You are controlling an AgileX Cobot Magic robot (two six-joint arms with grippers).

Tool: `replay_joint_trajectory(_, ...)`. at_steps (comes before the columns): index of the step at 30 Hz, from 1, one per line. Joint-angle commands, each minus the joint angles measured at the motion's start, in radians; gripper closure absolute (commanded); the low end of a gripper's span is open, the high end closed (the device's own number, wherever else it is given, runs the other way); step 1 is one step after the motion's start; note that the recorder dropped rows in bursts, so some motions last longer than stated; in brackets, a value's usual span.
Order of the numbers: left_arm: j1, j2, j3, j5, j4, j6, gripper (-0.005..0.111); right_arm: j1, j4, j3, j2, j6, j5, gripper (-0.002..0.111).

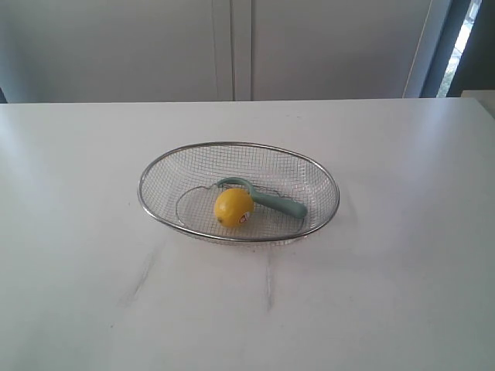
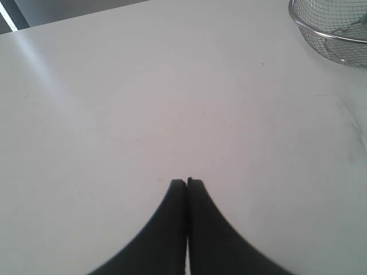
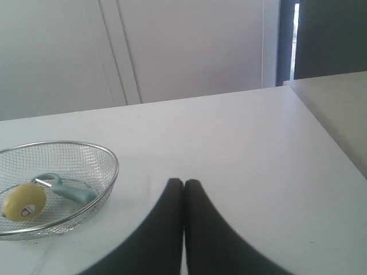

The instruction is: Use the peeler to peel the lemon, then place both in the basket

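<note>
Both grippers pressed together, holding nothing: left gripper (image 2: pixel 187 182) and right gripper (image 3: pixel 184 182), each over bare table (image 2: pixel 114 114). Ahead, between the two arms, sits the basket (image 1: pixel 232 144). Inside it: lemon (image 1: pixel 233 207), sticker showing, skin looks whole. Peeler (image 1: pixel 274 203) lies touching it from behind. Peeler's long axis runs crosswise, head at the lemon, handle end toward the right gripper's side. Judgement: right arm suits the handle, left the lemon.
</note>
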Motion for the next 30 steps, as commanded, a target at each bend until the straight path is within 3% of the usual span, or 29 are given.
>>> replay_joint_trajectory(1, 0.005, -0.003, 0.006, 0.003, -0.002, -0.002, 0.107, -0.003, -0.006, 0.058, -0.005, 0.005, -0.087, 0.108)
replay_joint_trajectory(12, 0.005, -0.003, 0.006, 0.003, -0.002, -0.002, 0.107, -0.003, 0.021, 0.377, -0.005, 0.03, -0.21, 0.108)
replay_joint_trajectory(15, 0.005, -0.003, 0.006, 0.003, -0.002, -0.002, 0.107, -0.003, 0.047, 0.382, -0.005, 0.036, -0.362, 0.108)
replay_joint_trajectory(21, 0.005, -0.003, 0.006, 0.003, -0.002, -0.002, 0.107, -0.007, 0.135, 0.382, -0.005, 0.036, -0.377, 0.108)
replay_joint_trajectory(30, 0.005, -0.003, 0.006, 0.003, -0.002, -0.002, 0.107, -0.181, 0.141, 0.382, -0.005, 0.036, -0.375, 0.108)
